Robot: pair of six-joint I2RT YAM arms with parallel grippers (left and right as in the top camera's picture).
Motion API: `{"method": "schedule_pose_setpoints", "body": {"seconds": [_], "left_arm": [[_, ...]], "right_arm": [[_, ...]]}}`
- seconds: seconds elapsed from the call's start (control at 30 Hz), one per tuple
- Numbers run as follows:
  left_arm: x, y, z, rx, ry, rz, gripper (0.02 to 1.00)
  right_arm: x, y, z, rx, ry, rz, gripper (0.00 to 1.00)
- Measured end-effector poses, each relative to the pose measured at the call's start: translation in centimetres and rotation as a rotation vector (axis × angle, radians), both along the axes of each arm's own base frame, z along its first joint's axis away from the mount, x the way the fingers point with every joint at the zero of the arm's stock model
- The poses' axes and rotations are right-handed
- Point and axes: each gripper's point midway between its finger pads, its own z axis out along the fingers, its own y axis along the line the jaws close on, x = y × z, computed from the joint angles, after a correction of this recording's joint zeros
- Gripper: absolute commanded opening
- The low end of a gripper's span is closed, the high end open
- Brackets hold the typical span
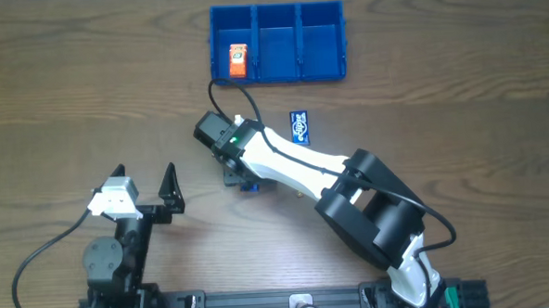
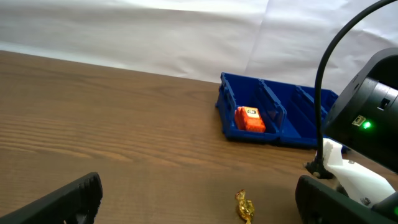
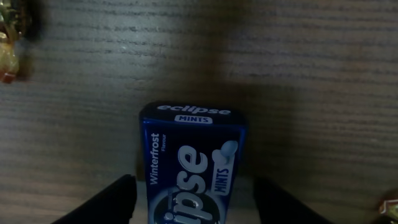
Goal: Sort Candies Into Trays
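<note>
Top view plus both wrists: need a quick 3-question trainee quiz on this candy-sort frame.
1. Multiple choice: seen in the top view, which compartment of the blue plastic three-compartment tray holds the orange wrapped candy? A) left B) middle C) right
2. True or false: the left end effector is shut on a candy.
3. Short answer: what lies on the table between the open fingers of the right end effector?

Key
1. A
2. False: it is open and empty.
3. The dark blue rectangular mints tin.
</note>
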Motion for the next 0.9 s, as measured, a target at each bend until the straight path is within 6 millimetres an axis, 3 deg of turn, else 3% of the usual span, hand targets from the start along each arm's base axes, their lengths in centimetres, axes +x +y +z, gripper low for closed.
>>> {"method": "schedule_pose_setpoints", "body": {"seconds": [0.23,0.37,0.57,0.83,0.9], "left_arm": [[0.0,0.0,0.0,0.000,0.000,0.000,0.998],[0.0,0.0,0.0,0.000,0.000,0.000,0.998],[0.0,0.0,0.0,0.000,0.000,0.000,0.998],[0.0,0.0,0.0,0.000,0.000,0.000,0.996],[0.0,0.0,0.0,0.000,0.000,0.000,0.998]], "right_arm": [[-0.1,0.1,0.0,-0.003,-0.004,0.002,0.498],[-0.3,0.3,-0.1,-0.004,-0.005,0.004,0.349],[-0.1,0.4,0.0,-0.004,-0.011,0.004,0.244],[-0.3,0.1,0.3,-0.022,-0.003,0.019,0.196],[0.0,-0.5,1.4,-0.039,-0.010,0.041,0.187]]}}
